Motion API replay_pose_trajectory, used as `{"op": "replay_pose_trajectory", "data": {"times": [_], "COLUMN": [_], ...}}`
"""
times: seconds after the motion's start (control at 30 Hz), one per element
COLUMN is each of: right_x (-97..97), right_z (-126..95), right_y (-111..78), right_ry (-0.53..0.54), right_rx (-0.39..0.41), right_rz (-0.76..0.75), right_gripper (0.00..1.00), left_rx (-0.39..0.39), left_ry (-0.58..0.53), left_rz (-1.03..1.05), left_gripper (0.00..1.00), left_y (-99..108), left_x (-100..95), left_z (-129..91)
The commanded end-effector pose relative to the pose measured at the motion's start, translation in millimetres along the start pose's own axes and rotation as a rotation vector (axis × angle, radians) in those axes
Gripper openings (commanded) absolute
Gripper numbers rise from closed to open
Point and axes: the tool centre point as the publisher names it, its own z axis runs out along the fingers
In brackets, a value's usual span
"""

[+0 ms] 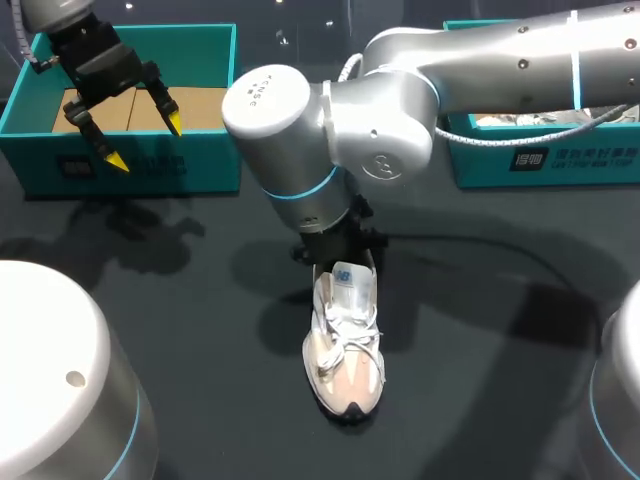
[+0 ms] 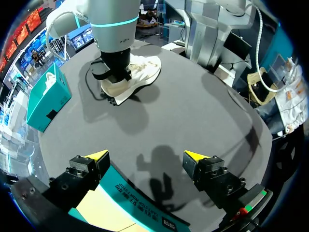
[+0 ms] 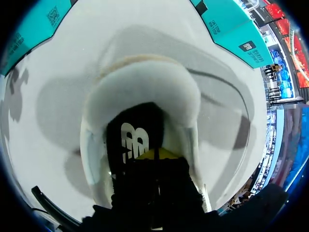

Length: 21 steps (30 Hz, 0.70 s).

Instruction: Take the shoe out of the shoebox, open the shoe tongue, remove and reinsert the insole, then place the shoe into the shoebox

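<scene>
Boxes first. Teal shoebox (image 1: 190, 165) at L rear of worktop (image 1: 200, 300): open top, tan cardboard floor showing inside. L hand (image 1: 145, 142) hangs over its front part, fingers spread wide, holding nothing. In L wrist view the box's printed front wall sits right under that hand, w/ the pale inside floor beside it.

2nd teal box (image 1: 560, 165) at R rear, partly hidden behind R arm (image 1: 480, 60). Something white and crumpled-looking lies in it; can't tell what.

Shoe (image 1: 345, 350): out of both boxes, standing upright on its sole mid-worktop, well apart from each box. White/cream upper, laces tied, toe toward the near edge, heel toward the far side. R arm comes in from the R and reaches past the middle, so its wrist sits right over the heel end.

R hand (image 3: 153, 155) is down in the shoe's opening at the heel. In R wrist view the padded collar rings it, and the dark insole (image 3: 135, 135) w/ white logo lies just ahead of it. That hand is closed, though it's hidden by the wrist from above.
</scene>
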Motion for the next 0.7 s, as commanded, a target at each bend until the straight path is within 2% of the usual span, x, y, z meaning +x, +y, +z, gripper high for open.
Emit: {"op": "replay_pose_trajectory", "data": {"times": [0.03,0.2,0.5,0.57,0.7], "right_x": [2.4,7.2,15.9,15.7,11.8], "right_z": [-3,-5,32,31,11], "right_y": [-0.5,2.9,-1.4,-4.5,-9.9], "right_ry": [0.03,0.076,0.167,0.18,0.186], "right_rx": [-0.003,0.042,0.156,0.155,0.123], "right_rz": [0.0,-0.023,-0.034,-0.032,-0.027], "right_gripper": [0.0,0.0,0.0,0.0,0.0], "left_rx": [-0.003,-0.003,-0.003,-0.003,-0.003], "left_ry": [0.0,0.0,0.0,0.0,0.0], "left_rz": [0.001,0.001,0.001,0.001,0.001], "left_gripper": [1.0,1.0,1.0,1.0,1.0], "left_y": [0,0,0,0,0], "left_x": [0.9,0.9,0.9,0.9,0.9], "left_z": [0,0,0,0,0]}}
